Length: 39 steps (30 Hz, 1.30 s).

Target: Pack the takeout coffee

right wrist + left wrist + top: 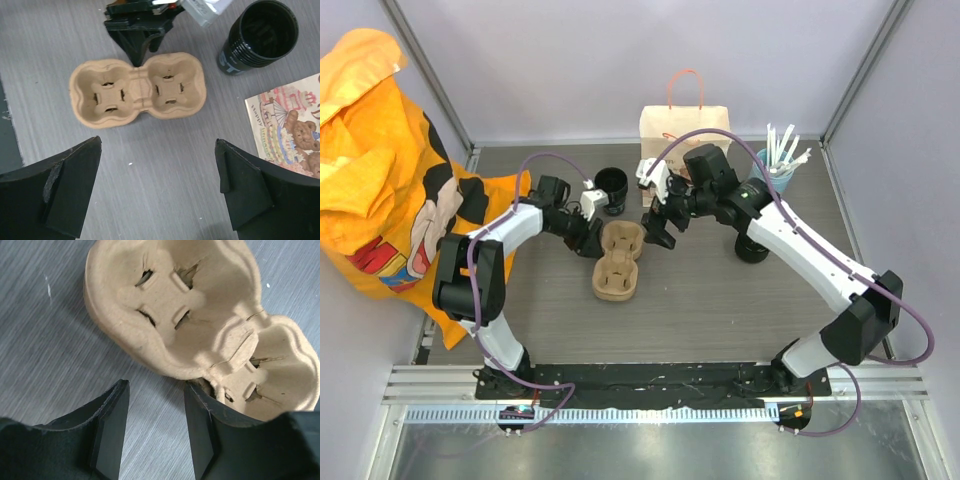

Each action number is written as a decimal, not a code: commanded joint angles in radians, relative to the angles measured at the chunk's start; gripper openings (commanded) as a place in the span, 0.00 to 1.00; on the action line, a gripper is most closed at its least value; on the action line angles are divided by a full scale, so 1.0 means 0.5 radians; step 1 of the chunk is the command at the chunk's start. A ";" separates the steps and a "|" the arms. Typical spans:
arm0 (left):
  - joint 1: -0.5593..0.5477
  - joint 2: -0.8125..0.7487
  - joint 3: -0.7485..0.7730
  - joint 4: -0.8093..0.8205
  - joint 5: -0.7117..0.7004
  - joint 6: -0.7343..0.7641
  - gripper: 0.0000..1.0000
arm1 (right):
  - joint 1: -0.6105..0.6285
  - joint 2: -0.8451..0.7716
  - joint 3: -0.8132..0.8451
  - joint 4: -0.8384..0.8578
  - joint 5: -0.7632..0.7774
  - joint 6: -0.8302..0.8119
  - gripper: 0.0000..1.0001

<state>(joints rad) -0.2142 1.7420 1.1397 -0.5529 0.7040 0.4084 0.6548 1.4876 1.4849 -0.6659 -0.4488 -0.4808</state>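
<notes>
From above, the takeout coffee (611, 190) stood upright on the table (720, 310), far of the pulp cup carrier (618, 262) and just left of the paper bag (685, 130). It was not yet in either. The left gripper (588, 238) sat low at the carrier's left flank, and the right gripper (660, 225) hung over its far-right end. A light-blue cup of straws (778, 165) stood far right, and an orange cloth (380, 180) hung at the left wall.

In the left wrist view, the left gripper (155, 410) had its fingers parted with bare table between them. One finger (200, 430) was right at the rim of the carrier (200, 315) near its waist, probably to steady or nudge it.

In the right wrist view, the right gripper (157, 150) was spread wide and held nothing, looking down on the carrier (137, 90). The left gripper (140, 25) was at the carrier's waist. The black cup (257, 35) stood apart beside the bag (290, 125), so the wide spread would probably suit reaching for the cup next
</notes>
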 commanded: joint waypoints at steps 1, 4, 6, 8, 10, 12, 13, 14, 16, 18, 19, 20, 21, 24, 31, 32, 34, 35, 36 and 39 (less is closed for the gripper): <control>0.039 -0.100 -0.055 0.124 0.046 -0.065 0.52 | 0.046 0.071 0.000 0.261 0.127 -0.047 0.99; 0.097 -0.192 -0.052 0.115 0.107 -0.099 0.53 | 0.071 0.190 0.006 0.292 0.137 -0.069 0.99; 0.149 -0.247 -0.052 0.081 0.123 -0.099 0.53 | 0.098 0.261 0.012 0.298 0.143 -0.103 0.98; 0.192 -0.330 -0.061 0.057 0.138 -0.090 0.53 | 0.132 0.365 0.028 0.313 0.155 -0.112 0.98; 0.253 -0.406 -0.076 0.014 0.147 -0.080 0.53 | 0.148 0.436 0.052 0.328 0.128 -0.115 0.98; 0.305 -0.453 -0.095 -0.038 0.163 -0.065 0.53 | 0.157 0.531 0.070 0.328 0.091 -0.140 0.98; 0.318 -0.474 -0.122 -0.054 0.172 -0.062 0.53 | 0.160 0.553 0.071 0.359 0.076 -0.143 0.98; 0.327 -0.529 -0.138 -0.063 0.175 -0.053 0.53 | 0.163 0.580 0.068 0.380 0.018 -0.143 0.98; 0.342 -0.585 -0.190 -0.081 0.157 -0.044 0.53 | 0.175 0.617 0.080 0.390 -0.029 -0.155 0.98; 0.346 -0.661 -0.208 -0.109 0.138 -0.044 0.53 | 0.218 0.688 0.122 0.356 -0.035 -0.170 0.98; 0.349 -0.686 -0.224 -0.118 0.129 -0.041 0.53 | 0.236 0.706 0.129 0.344 -0.026 -0.195 0.98; 0.349 -0.704 -0.224 -0.124 0.102 -0.041 0.53 | 0.252 0.731 0.132 0.338 -0.026 -0.210 0.98; 0.355 -0.747 -0.230 -0.127 0.092 -0.034 0.53 | 0.279 0.764 0.138 0.338 0.008 -0.219 0.98; 0.385 -0.815 -0.254 -0.118 0.095 -0.028 0.53 | 0.295 0.817 0.169 0.338 0.020 -0.229 0.98; 0.419 -0.904 -0.325 -0.103 0.163 -0.028 0.54 | 0.295 0.936 0.221 0.359 0.081 -0.235 0.99; 0.443 -0.907 -0.331 -0.100 0.169 -0.028 0.54 | 0.295 0.949 0.221 0.362 0.091 -0.241 0.99; 0.490 -0.913 -0.337 -0.100 0.202 -0.034 0.54 | 0.295 0.964 0.227 0.371 0.109 -0.250 1.00; 0.499 -0.916 -0.337 -0.097 0.209 -0.037 0.54 | 0.295 0.973 0.227 0.371 0.127 -0.253 1.00; 0.502 -0.916 -0.343 -0.091 0.215 -0.037 0.54 | 0.295 0.979 0.224 0.374 0.134 -0.262 1.00; 0.517 -0.925 -0.356 -0.084 0.227 -0.038 0.54 | 0.295 0.995 0.224 0.371 0.134 -0.262 0.98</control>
<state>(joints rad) 0.0307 1.3125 0.9695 -0.6106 0.7719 0.3779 0.8032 1.9793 1.5520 -0.5167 -0.3927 -0.5922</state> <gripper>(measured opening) 0.537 0.994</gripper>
